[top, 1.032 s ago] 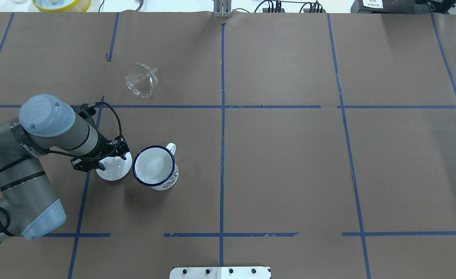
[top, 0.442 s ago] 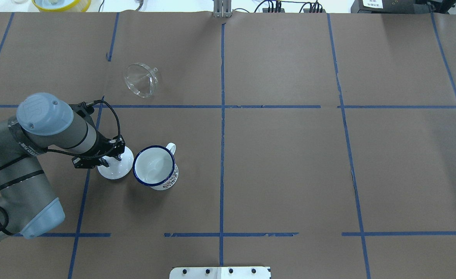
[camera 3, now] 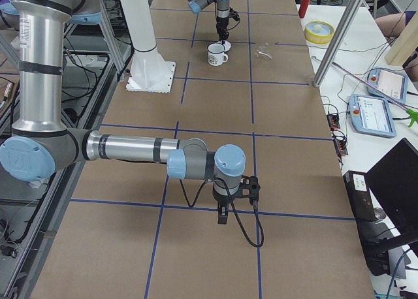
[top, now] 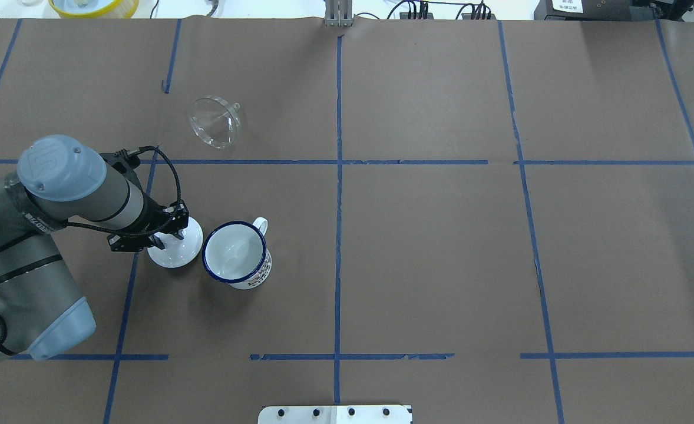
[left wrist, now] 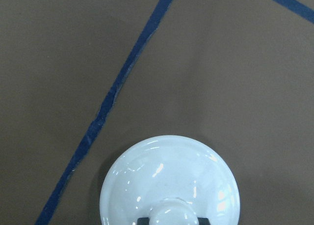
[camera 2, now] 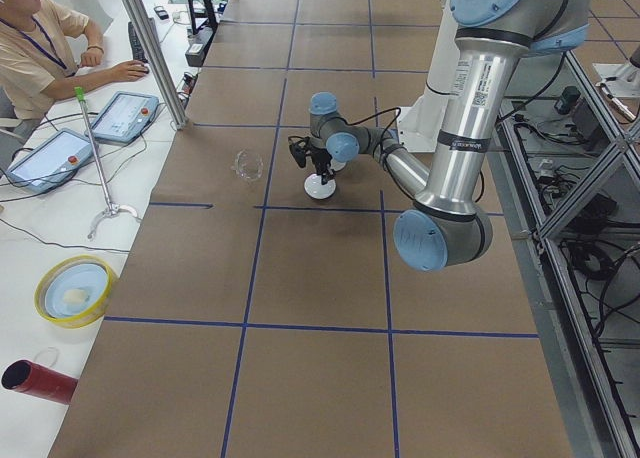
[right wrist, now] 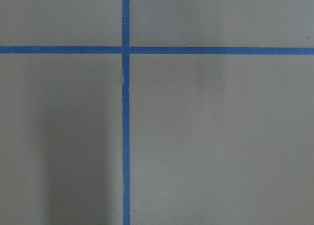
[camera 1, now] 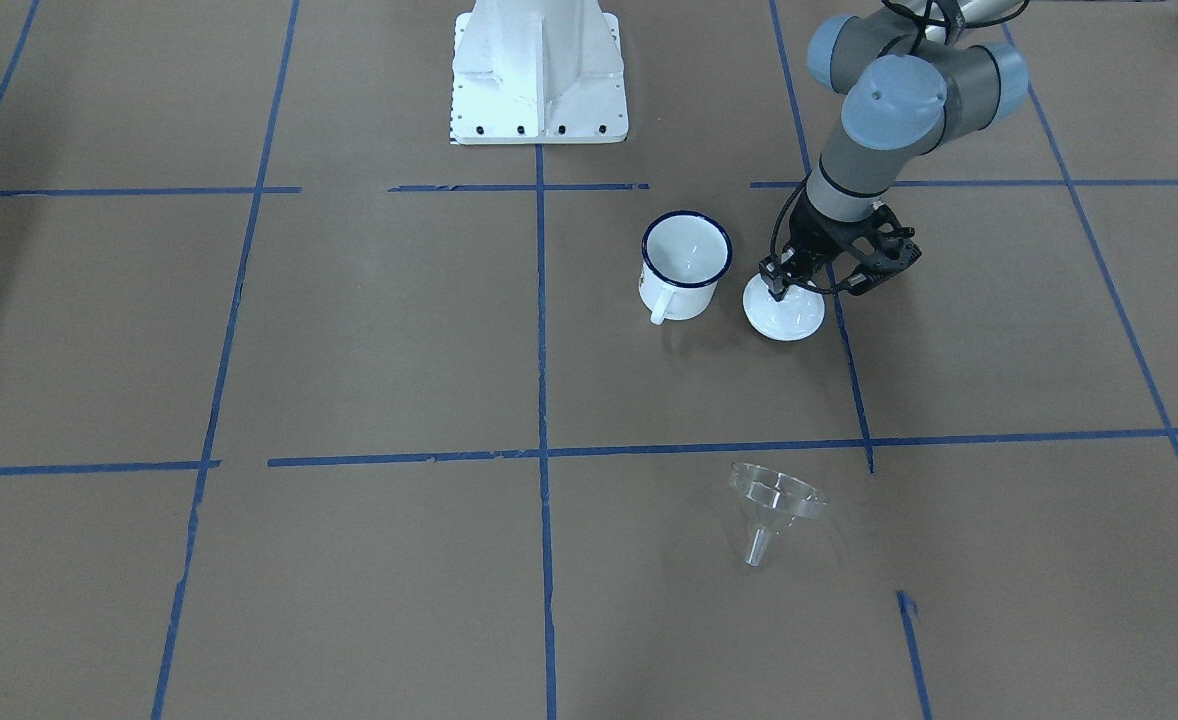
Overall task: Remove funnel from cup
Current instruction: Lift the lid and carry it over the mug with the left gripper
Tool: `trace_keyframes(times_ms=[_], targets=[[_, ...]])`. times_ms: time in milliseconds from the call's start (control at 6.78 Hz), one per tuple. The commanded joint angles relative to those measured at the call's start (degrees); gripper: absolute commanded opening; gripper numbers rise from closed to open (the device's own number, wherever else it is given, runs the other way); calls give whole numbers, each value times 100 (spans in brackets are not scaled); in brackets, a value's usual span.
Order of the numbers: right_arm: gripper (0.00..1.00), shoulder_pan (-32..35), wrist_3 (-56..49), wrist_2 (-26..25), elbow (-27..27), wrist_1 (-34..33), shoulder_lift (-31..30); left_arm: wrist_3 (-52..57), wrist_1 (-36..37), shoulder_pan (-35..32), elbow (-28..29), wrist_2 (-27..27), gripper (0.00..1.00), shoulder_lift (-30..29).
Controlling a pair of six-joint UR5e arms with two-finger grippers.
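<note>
The clear funnel lies on its side on the brown table, far from the cup; it also shows in the front view. The white cup with a blue rim stands upright and empty, handle toward the far side. My left gripper is beside the cup, shut on the knob of a white domed lid. The left wrist view shows the lid with dark fingers either side of its knob. My right gripper hangs over bare table far away; it is open.
Blue tape lines cross the brown paper. The robot's white base stands behind the cup. A yellow bowl sits beyond the far edge. An operator sits with tablets at the far side.
My left arm has barely moved, and the white lid in its gripper is still beside the cup. Funnel and cup have not moved.
</note>
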Motion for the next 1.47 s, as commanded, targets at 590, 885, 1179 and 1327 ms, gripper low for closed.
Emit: trace_keyframes(times_ms=[590,885,1179,1327], targets=[[100,0,0,0,0,0,0,-401,2267,69,-945,-2,0,-1149],[100,0,0,0,0,0,0,-562,2397,239,-901,-11,0,-1456],[100,0,0,0,0,0,0,-633,2434,370,-682,-2,0,-1615],[100,0,0,0,0,0,0,-633,2416,388,-568,-2,0,-1642]])
